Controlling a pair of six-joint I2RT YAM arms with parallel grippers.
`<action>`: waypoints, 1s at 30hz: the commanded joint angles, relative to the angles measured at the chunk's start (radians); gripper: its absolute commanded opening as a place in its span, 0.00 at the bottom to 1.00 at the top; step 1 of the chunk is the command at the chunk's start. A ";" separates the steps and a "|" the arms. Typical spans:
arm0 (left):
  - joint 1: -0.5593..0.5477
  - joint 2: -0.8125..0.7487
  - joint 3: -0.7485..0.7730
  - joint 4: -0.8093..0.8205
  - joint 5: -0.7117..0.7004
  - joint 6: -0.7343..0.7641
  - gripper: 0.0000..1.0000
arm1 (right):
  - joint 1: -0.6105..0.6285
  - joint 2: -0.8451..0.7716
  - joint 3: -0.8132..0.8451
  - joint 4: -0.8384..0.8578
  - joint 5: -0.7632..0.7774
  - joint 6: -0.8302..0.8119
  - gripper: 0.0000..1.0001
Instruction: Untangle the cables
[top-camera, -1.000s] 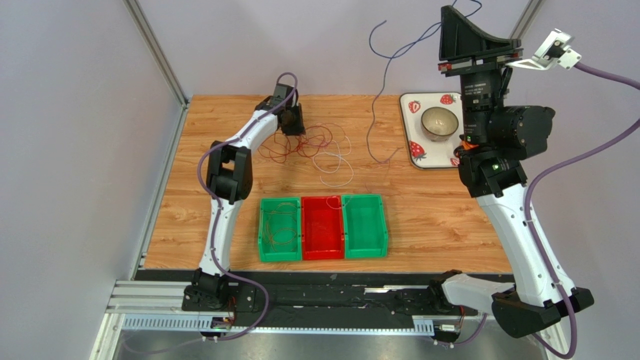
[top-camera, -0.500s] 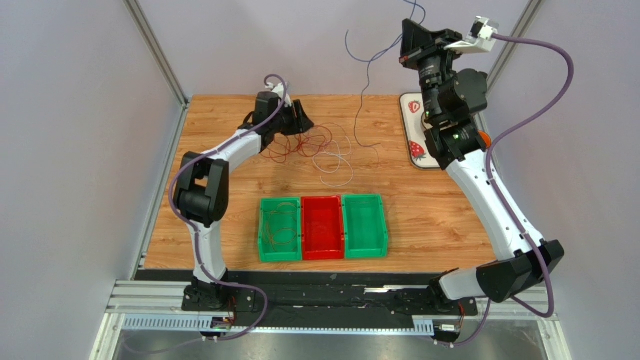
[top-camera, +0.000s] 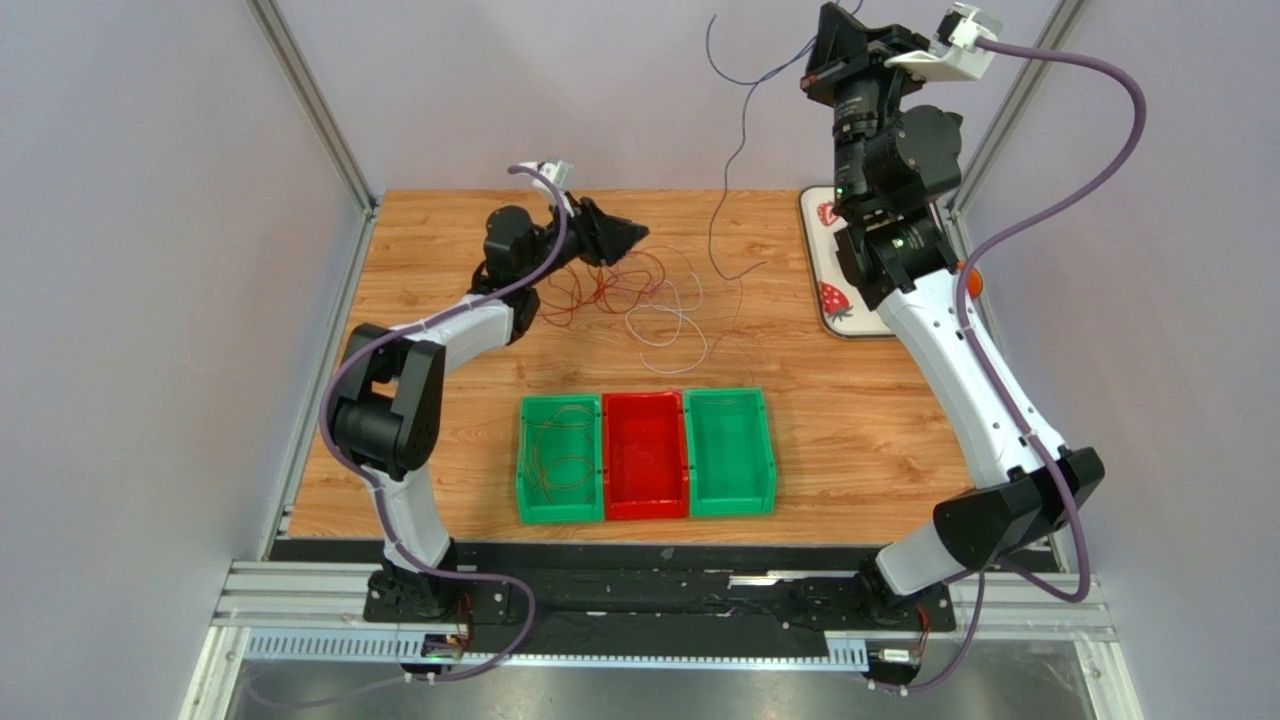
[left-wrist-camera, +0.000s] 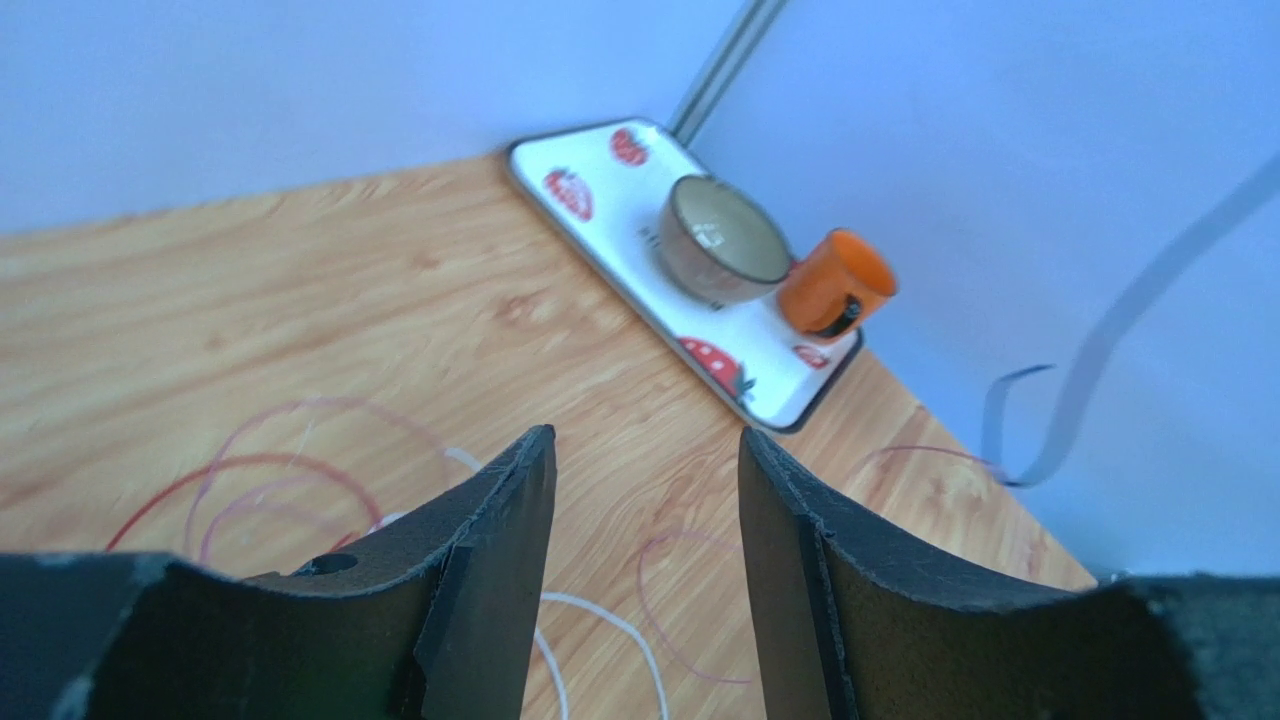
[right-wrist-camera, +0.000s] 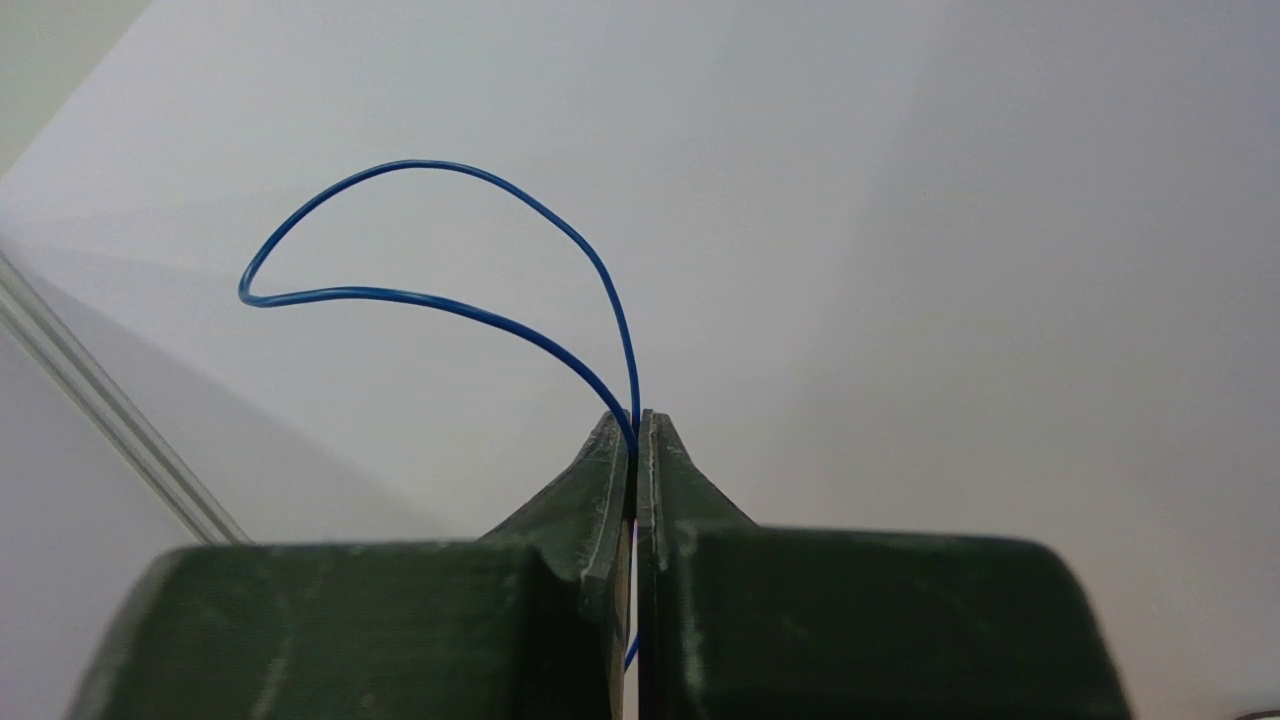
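Observation:
The cables lie at the back of the table: a red tangle (top-camera: 601, 285) with a white loop (top-camera: 670, 336) just right of it. Red loops (left-wrist-camera: 278, 468) and a white strand (left-wrist-camera: 609, 618) also show on the wood in the left wrist view. My left gripper (top-camera: 625, 236) hovers over the tangle's far edge, pointing right. Its jaws (left-wrist-camera: 643, 438) stand open with nothing between them. My right gripper (top-camera: 822, 57) is raised high at the back and is shut (right-wrist-camera: 639, 423) on a thin blue cable (right-wrist-camera: 436, 305). That blue cable (top-camera: 727, 188) hangs down above the table.
Three bins sit side by side near the front: a green one (top-camera: 526, 483) holding a brown-orange coil, a red one (top-camera: 645, 507) and another green one (top-camera: 730, 503). A strawberry-print tray (left-wrist-camera: 601, 162) at the back right carries a bowl (left-wrist-camera: 726, 255) and an orange cup (left-wrist-camera: 836, 282).
My left gripper opened, lifted off the red tangle and turned to point right. The right arm swung left and lower with the blue cable, dragging its hanging end leftward.

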 joint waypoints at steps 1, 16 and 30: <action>-0.045 -0.023 -0.037 0.242 0.093 -0.048 0.56 | 0.007 0.051 0.102 0.040 0.117 -0.106 0.00; -0.145 -0.003 -0.030 0.198 0.156 -0.032 0.57 | 0.036 0.135 0.171 0.047 0.182 -0.196 0.00; -0.272 -0.005 0.042 -0.122 0.030 0.114 0.57 | 0.059 0.129 0.159 0.048 0.186 -0.213 0.00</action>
